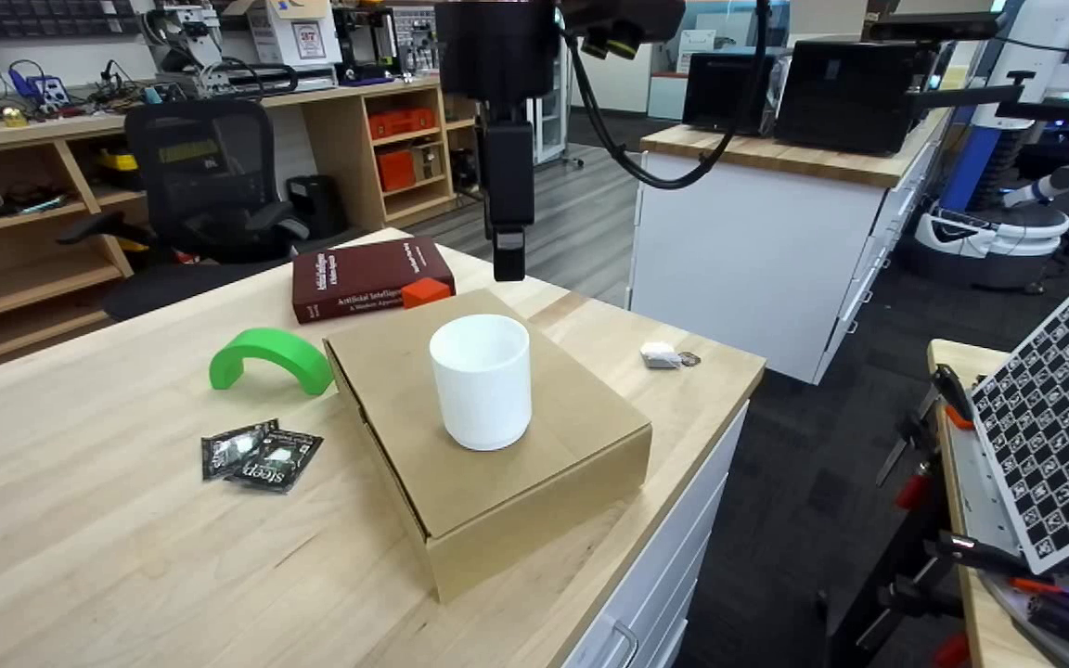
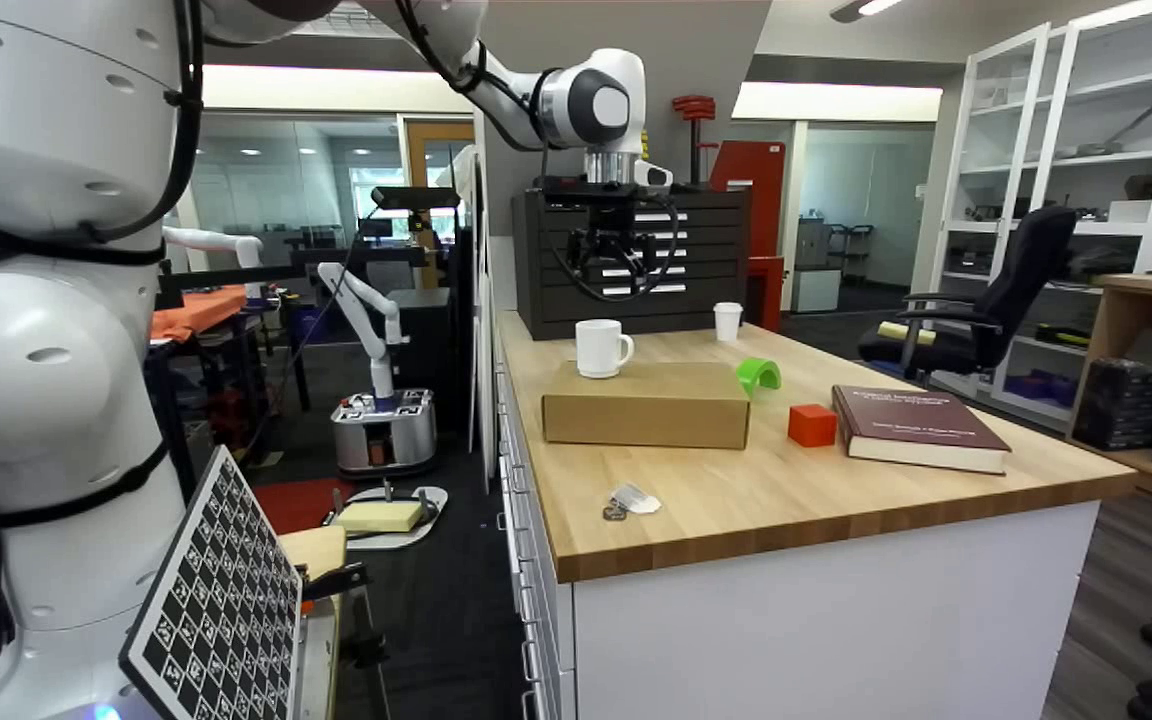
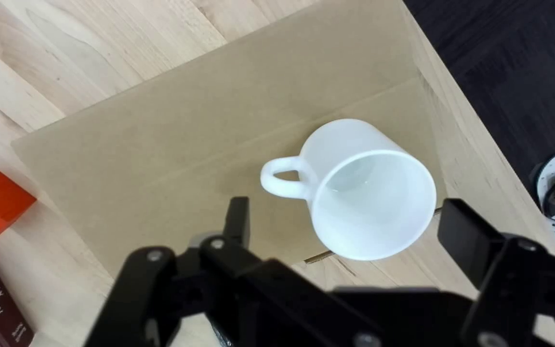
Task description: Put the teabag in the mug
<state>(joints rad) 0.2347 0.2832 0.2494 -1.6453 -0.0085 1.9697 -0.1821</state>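
Note:
The teabag, a small pale pouch with a small dark piece at its end, lies on the table near a corner beside the cardboard box in both exterior views. It is out of the wrist view. The white mug stands upright on the box in both exterior views. The wrist view shows the mug with its handle; its visible inside looks empty. My gripper is open and empty above the mug, apart from it. It also hangs over the box in both exterior views.
The cardboard box raises the mug above the table. A green arch, dark flat packets, an orange cube and a dark red book lie around it. A white cup and a dark tool chest stand farther off.

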